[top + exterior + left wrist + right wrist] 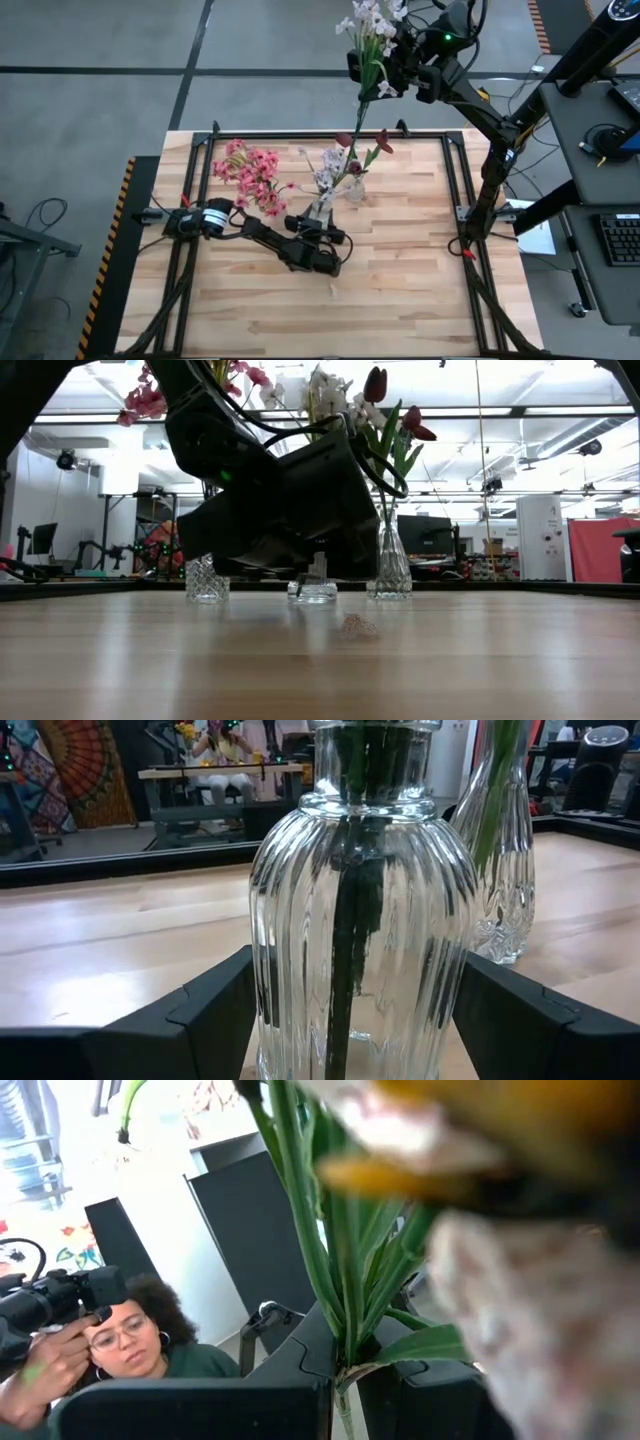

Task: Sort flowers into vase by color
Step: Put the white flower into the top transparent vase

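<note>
While your left gripper (322, 222) sat low on the worktop (400, 300), its fingers (200, 1020) were spread apart on either side of the ribbed glass vase (360, 930), close to the glass but with contact hard to judge. That vase stood near the middle of the worktop and held a dark stalk with white-lilac blossoms (328, 165) above it. Just to its right stood a slimmer glass vase (389, 570) carrying the dark red tulip-like blooms (392, 405). To the left, the pink blossom clusters (250, 172) rose from a third, cut-glass vase (206, 580).

Your right gripper (385, 65) was raised beyond the far edge of the worktop, clenched on a stem of white flowers (372, 25) with long green leaves (345, 1270). In the right wrist view a person (130, 1345) with a camera (55, 1305) showed in the room behind.
</note>
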